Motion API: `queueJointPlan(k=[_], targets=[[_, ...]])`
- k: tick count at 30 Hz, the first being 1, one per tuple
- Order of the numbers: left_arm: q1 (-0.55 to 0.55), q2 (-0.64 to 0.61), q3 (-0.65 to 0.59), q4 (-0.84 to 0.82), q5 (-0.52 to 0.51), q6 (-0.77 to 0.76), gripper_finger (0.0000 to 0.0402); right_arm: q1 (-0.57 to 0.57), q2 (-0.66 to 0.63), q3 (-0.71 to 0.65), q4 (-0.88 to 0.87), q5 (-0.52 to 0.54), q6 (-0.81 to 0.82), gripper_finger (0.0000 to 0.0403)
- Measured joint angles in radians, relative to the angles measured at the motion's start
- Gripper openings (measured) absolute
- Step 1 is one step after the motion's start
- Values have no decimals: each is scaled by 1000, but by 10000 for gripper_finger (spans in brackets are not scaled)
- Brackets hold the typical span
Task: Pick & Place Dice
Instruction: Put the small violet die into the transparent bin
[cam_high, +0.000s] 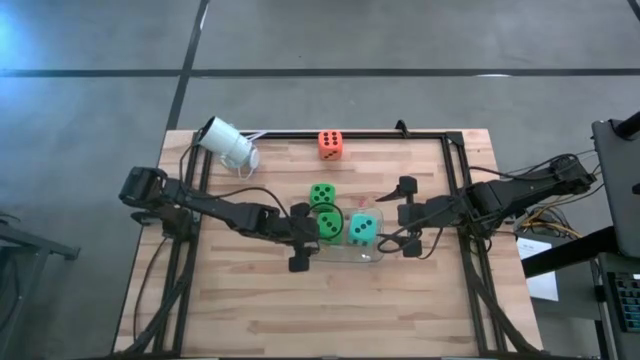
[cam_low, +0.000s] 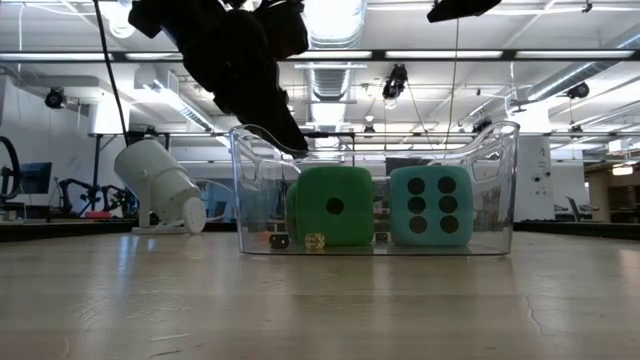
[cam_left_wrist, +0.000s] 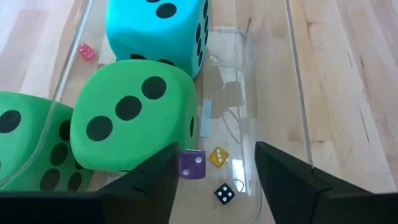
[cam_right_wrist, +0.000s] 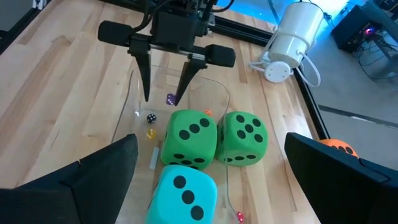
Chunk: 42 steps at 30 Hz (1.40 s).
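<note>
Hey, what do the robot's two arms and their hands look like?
Both arms are dark, nearly black, jointed segments with black cables looped alongside. The left hand has a wide black crossbar carrying two thin, tapering black fingers. The right hand has the same dark crossbar-and-fingers build; no markings show.

The surface (cam_high: 260, 300) is pale wood planking with visible grain and a smooth, faintly sheened finish. The bin (cam_low: 500, 190) is clear, glossy plastic, while the green die (cam_left_wrist: 134, 121) and teal die (cam_left_wrist: 155, 28) inside it look matt and soft, like foam. The camera (cam_right_wrist: 292, 37) has a smooth white plastic shell.
</note>
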Motion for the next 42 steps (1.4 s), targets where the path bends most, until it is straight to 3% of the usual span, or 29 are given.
queueJointPlan(k=[15,21,28,42], targets=[[0,0,0,-11,16,143,193,0,0,0,-1,0,8,400],[-1,0,0,-9,16,204,163,0,0,0,-1,0,8,400],[-1,0,0,-8,15,183,120,0,0,0,-1,0,9,400],[-1,0,0,-4,18,111,118,0,0,0,-1,0,8,400]])
